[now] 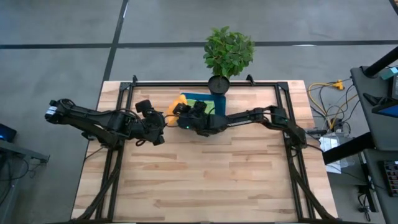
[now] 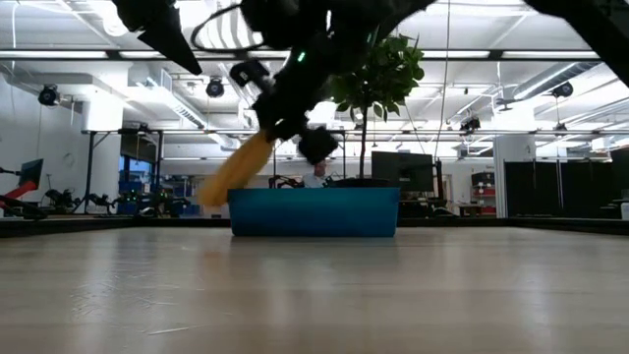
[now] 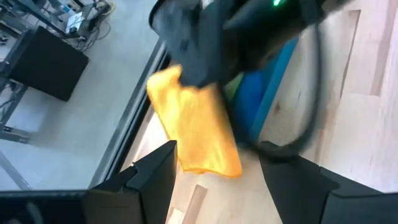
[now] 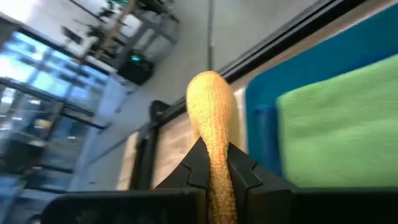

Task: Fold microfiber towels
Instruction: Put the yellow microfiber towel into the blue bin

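An orange microfiber towel [image 3: 199,130], bunched up, hangs in the air just left of the blue tray [image 1: 200,98] at the table's far middle. My right gripper [image 4: 217,180] is shut on it. A lime green towel [image 4: 342,124] lies flat in the tray. My left gripper [image 3: 217,158] stands open on the near left side of the orange towel [image 1: 173,106], pointing at it, and touches nothing. The low view shows the orange towel [image 2: 236,172] slanting down to the left, past the tray's left end. My right gripper pinches a bunched part of the orange towel [image 4: 219,163] between its two fingers, several layers together. The fingers come from the table's right, slanting a little downward. The towel sticks out past the fingertips and droops, its free end [image 2: 211,195] clear of the table.
A potted plant [image 1: 227,56] stands at the far edge behind the tray. A black frame [image 1: 124,93] runs along the wooden table's far, left and right sides. The near half of the table [image 1: 205,180] is bare wood.
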Robot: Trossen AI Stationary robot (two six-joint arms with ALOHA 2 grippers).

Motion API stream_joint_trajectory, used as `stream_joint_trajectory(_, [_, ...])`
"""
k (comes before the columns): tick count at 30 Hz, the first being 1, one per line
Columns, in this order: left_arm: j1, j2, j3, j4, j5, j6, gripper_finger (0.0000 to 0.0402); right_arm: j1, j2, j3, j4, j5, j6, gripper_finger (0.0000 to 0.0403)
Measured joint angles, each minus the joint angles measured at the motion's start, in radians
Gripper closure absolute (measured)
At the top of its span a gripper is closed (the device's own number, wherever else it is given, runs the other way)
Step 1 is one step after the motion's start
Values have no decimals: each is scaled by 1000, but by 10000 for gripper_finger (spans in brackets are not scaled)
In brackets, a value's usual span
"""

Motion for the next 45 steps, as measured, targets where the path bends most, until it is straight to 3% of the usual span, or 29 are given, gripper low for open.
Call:
stream_joint_trajectory(5, [4, 1, -3, 5, -1, 1, 187, 12, -56, 0, -246, 27, 67, 392])
stream_joint_trajectory(9, [11, 1, -16, 8, -5, 5, 187, 20, -59, -2, -342, 35, 86, 392])
stream_joint_trajectory(20, [12, 2, -43, 16, -4, -1, 187, 35, -62, -2, -691, 35, 323, 392])
stream_joint_trajectory(30, [12, 2, -46, 66, -3, 5, 187, 34, -62, -4, -753, 7, 280, 392])
stream_joint_trajectory(37, [12, 2, -46, 69, -3, 5, 187, 34, -62, -6, -870, 3, 344, 392])
stream_joint_trajectory(45, [12, 2, -49, 88, -3, 6, 187, 34, -62, -15, -886, -37, 372, 392])
